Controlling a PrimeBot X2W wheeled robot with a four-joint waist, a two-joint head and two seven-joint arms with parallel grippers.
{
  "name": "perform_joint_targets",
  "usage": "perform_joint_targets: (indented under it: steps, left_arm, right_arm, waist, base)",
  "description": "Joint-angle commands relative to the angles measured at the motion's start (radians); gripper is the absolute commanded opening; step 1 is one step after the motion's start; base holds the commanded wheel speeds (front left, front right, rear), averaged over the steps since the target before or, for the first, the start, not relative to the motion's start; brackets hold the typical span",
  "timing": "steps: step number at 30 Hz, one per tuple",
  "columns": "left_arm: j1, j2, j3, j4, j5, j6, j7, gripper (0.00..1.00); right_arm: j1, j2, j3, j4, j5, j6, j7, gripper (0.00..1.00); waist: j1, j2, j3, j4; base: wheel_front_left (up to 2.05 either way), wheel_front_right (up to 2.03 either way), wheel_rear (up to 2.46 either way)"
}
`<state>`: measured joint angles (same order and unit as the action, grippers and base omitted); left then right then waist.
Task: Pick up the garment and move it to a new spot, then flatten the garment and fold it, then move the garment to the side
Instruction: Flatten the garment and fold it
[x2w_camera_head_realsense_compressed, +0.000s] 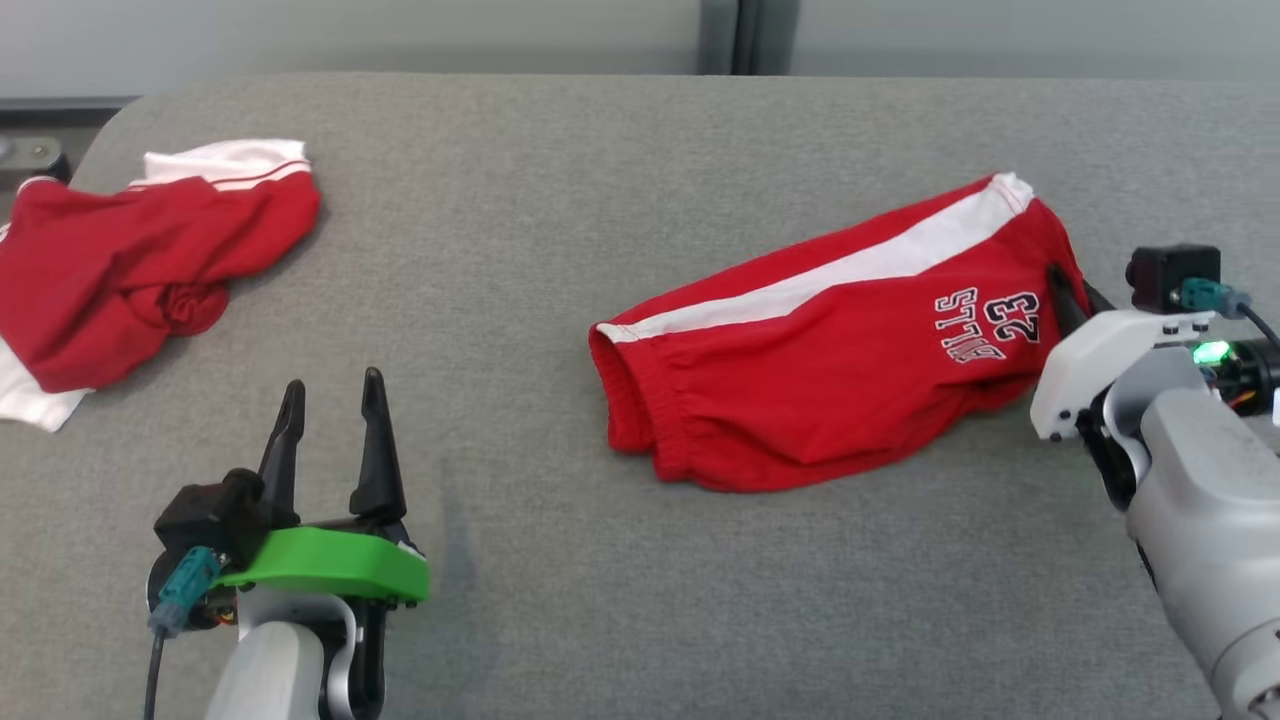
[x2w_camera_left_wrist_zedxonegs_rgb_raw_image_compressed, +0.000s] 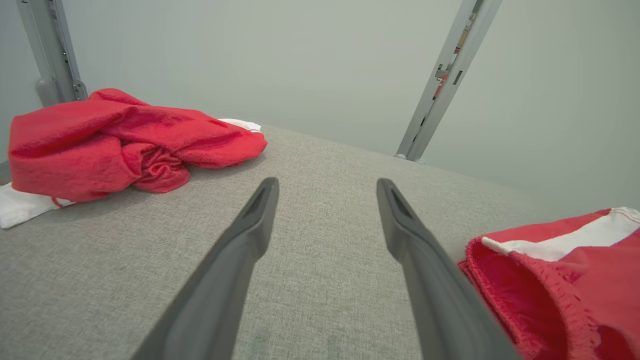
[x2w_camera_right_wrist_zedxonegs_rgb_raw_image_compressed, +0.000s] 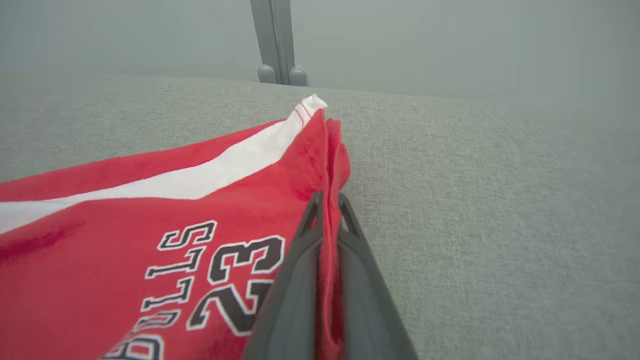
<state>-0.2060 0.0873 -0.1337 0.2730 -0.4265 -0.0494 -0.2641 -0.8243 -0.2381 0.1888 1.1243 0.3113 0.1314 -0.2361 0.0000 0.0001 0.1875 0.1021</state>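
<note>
Red shorts (x2w_camera_head_realsense_compressed: 840, 340) with a white side stripe and "BULLS 23" print lie folded on the grey table, right of centre. My right gripper (x2w_camera_head_realsense_compressed: 1058, 285) is shut on the hem edge at the shorts' right end; in the right wrist view the fingers (x2w_camera_right_wrist_zedxonegs_rgb_raw_image_compressed: 327, 205) pinch the red fabric (x2w_camera_right_wrist_zedxonegs_rgb_raw_image_compressed: 150, 210) between them. My left gripper (x2w_camera_head_realsense_compressed: 330, 400) stands open at the lower left, nothing between its fingers, well clear of the shorts. In the left wrist view the gripper (x2w_camera_left_wrist_zedxonegs_rgb_raw_image_compressed: 327, 187) points across bare table, with the shorts' waistband (x2w_camera_left_wrist_zedxonegs_rgb_raw_image_compressed: 560, 285) at the right.
A second crumpled red and white garment (x2w_camera_head_realsense_compressed: 140, 250) lies at the table's far left corner, also in the left wrist view as a red heap (x2w_camera_left_wrist_zedxonegs_rgb_raw_image_compressed: 125, 145). The grey table (x2w_camera_head_realsense_compressed: 600, 600) ends at a wall with a vertical post (x2w_camera_head_realsense_compressed: 735, 35) behind.
</note>
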Motion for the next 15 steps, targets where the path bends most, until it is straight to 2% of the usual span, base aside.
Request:
perform_joint_targets:
  steps: [1,9,15]
  left_arm:
    - [0.023,0.000,0.002,0.005,0.010,-0.006,-0.001,1.00]
    - [0.048,-0.008,0.015,0.007,0.020,-0.008,-0.001,1.00]
    - [0.055,-0.017,0.008,0.011,0.024,-0.012,0.000,1.00]
  right_arm:
    - [0.040,-0.007,0.001,-0.015,0.014,-0.001,-0.010,0.00]
    - [0.197,-0.002,-0.051,-0.125,0.058,-0.001,-0.028,0.00]
    - [0.273,0.022,-0.116,-0.190,0.043,-0.001,-0.029,0.00]
  waist:
    - [0.0000,-0.0001,-0.039,-0.066]
    - [0.0000,-0.0001,-0.062,-0.167]
    - [0.0000,-0.0001,-0.066,-0.188]
  base:
    - [0.00,0.00,0.00]
    - [0.00,0.00,0.00]
    - [0.00,0.00,0.00]
